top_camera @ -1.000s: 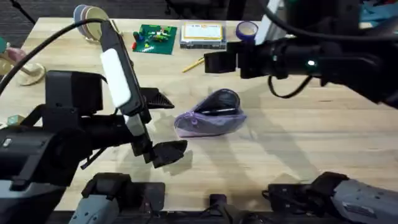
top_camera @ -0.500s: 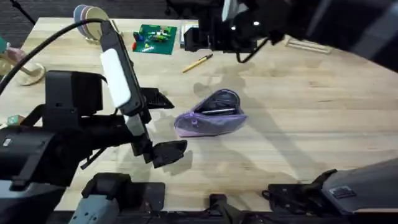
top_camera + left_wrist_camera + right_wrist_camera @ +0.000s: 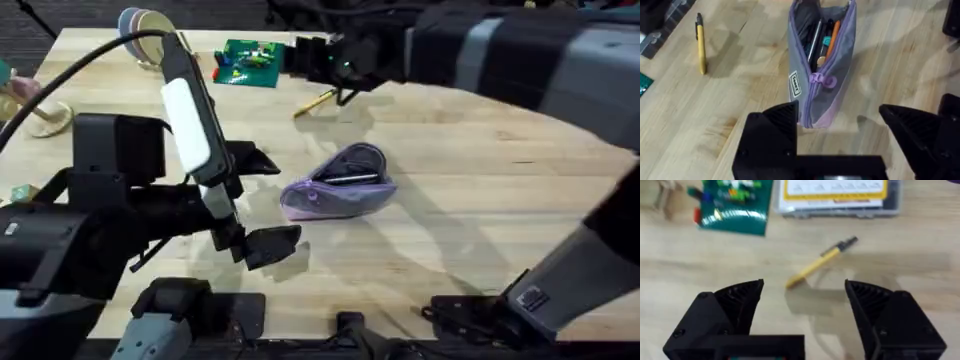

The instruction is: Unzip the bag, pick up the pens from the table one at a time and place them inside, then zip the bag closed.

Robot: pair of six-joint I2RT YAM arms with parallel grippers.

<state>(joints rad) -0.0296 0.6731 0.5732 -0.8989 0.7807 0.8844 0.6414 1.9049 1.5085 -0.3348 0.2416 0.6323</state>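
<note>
The lavender bag [image 3: 338,186] lies unzipped mid-table, and several pens [image 3: 821,37] show inside its opening [image 3: 819,59]. A yellow pen [image 3: 317,101] lies on the table beyond the bag, also in the right wrist view as the yellow pen [image 3: 820,263] and in the left wrist view as the yellow pen [image 3: 700,44]. My right gripper [image 3: 804,300] hovers open just above this pen, near the far edge [image 3: 312,55]. My left gripper [image 3: 837,131] stands open to the left of the bag, holding nothing.
A green board with small parts [image 3: 250,62] and a clear case with a yellow card [image 3: 836,195] sit behind the pen. Pastel discs stand at the far left. The wooden table [image 3: 500,190] is bare to the right of the bag.
The right arm has swung left and away from the bag, across the far side of the table, until its gripper is over the yellow pen. The left arm and the bag have stayed put.
</note>
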